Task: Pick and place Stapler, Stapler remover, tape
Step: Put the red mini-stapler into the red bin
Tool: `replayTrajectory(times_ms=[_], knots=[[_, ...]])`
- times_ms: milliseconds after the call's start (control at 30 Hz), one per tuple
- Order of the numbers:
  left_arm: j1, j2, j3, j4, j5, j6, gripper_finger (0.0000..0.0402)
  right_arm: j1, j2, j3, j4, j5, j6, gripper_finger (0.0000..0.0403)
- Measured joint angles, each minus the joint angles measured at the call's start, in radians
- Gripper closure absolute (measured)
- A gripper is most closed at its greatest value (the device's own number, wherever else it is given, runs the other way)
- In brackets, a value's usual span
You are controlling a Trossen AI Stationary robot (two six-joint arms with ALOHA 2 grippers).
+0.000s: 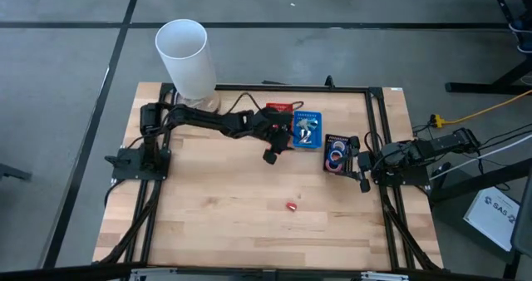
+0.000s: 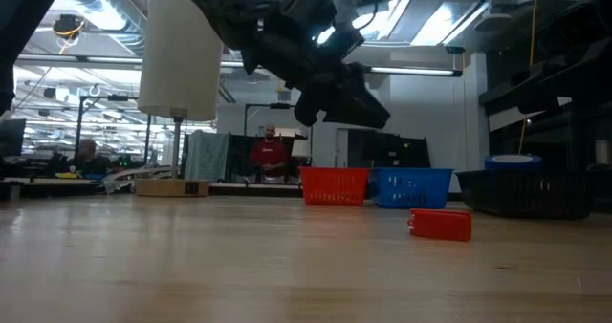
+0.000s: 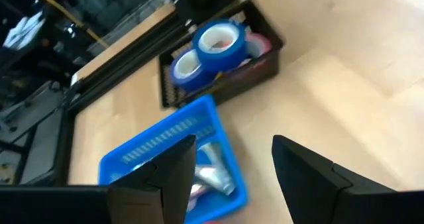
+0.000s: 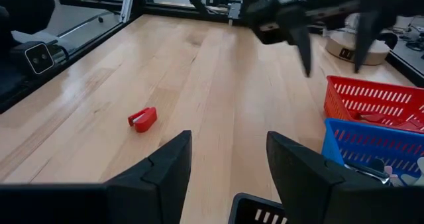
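A small red stapler-like piece (image 1: 292,205) lies alone on the wooden table, also seen in the right wrist view (image 4: 142,118) and the low view (image 2: 441,224). Blue and pink tape rolls (image 3: 215,44) sit in a black basket (image 1: 339,153). Beside it stand a blue basket (image 3: 173,144) holding silvery pieces and a red basket (image 1: 280,108). My left gripper (image 1: 272,155) hovers open and empty above the table beside the blue basket (image 3: 235,164). At the table's right edge my right gripper (image 1: 363,175) waits open beside the black basket.
A tall white cylinder (image 1: 184,55) stands on a post at the far left corner. A black frame rail (image 1: 274,88) runs round the table. Bare wood (image 1: 224,198) spreads across the near half around the red piece. People show in the room beyond.
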Motion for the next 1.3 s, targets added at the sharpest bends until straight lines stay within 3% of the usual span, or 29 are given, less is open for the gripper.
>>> replayTrajectory(times_ms=[767,1033,1300], knots=[[-0.397,0.0,0.0,-0.065,0.0,-0.196,0.0206,0.0,0.0,0.0,0.0,0.0,0.0,0.0205],[-0.472,0.007,-0.009,-0.094,-0.001,-0.205,0.021,0.0,0.0,0.0,0.0,0.0,0.0,0.0205],[-0.474,0.021,-0.015,-0.079,-0.019,-0.206,0.0209,0.0,0.0,0.0,0.0,0.0,0.0,0.0205]])
